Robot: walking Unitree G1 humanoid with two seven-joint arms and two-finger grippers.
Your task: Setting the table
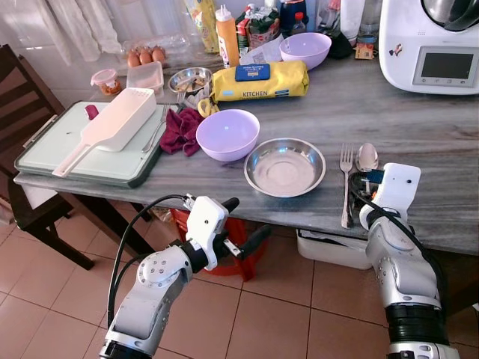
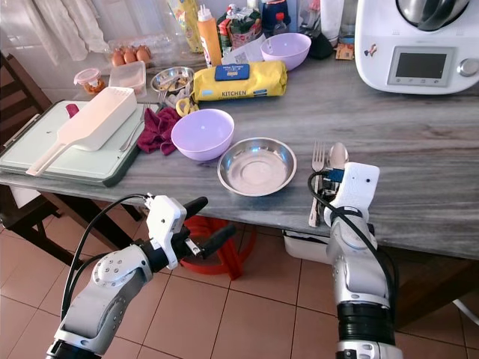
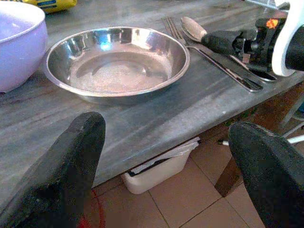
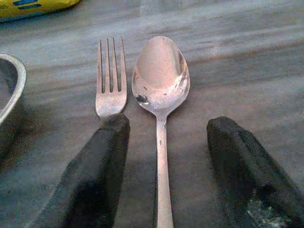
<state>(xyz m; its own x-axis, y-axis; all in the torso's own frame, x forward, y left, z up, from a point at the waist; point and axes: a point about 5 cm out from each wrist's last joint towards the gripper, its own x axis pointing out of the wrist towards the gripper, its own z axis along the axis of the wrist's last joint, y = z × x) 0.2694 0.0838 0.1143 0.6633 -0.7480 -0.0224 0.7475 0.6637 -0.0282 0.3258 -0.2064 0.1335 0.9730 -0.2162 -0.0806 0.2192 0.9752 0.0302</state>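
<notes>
From my feed the one word I can read is "KITCHEN", printed in dark letters along the long yellow plastic-wrapped package (image 1: pixel 260 82) lying at the back of the grey counter (image 1: pixel 419 120). The dark blue label on top of that package carries print too small for me to read.

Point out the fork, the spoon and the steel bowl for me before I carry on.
fork (image 4: pixel 110 80), right wrist view, on the base of the tines.
spoon (image 4: pixel 160 73), right wrist view, on the middle of its bowl.
steel bowl (image 1: pixel 284 167), left eye view, on its flat inner bottom.
</notes>
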